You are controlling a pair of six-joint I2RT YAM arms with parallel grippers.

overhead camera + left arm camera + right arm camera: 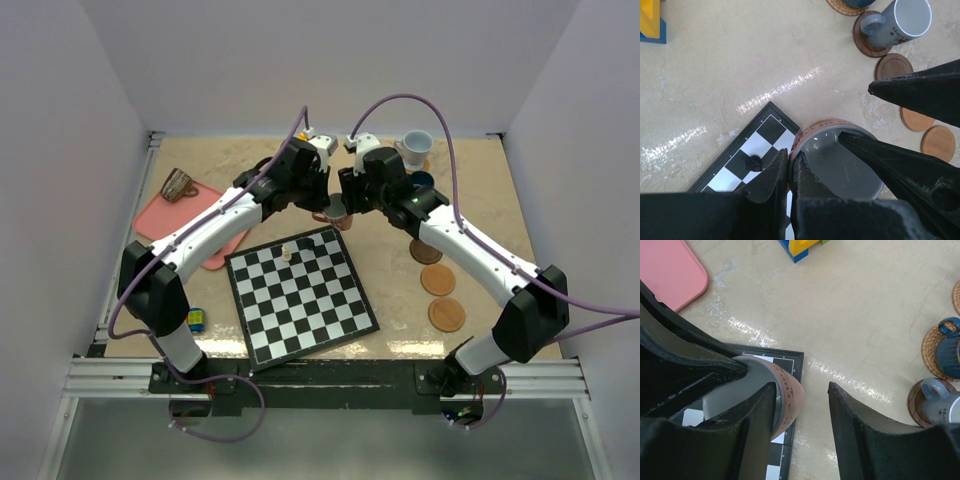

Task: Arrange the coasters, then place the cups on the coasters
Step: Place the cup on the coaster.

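Item: pink cup (840,165) — my left gripper (791,152) pinched on its rim, my right gripper (801,385) astride the wall, jaws apart. Hazard: uneven closing could tip it onto chessboard (300,295), 6 o'clock.

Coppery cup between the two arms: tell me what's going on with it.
The left arm's fingers are shut on the rim of the coppery pink cup at the chessboard's far corner. The right arm's fingers straddle the opposite rim, one inside and one outside, not clamped. It looks like a handover. A pale cup and a teal cup sit on coasters; three bare coasters lie on the right.
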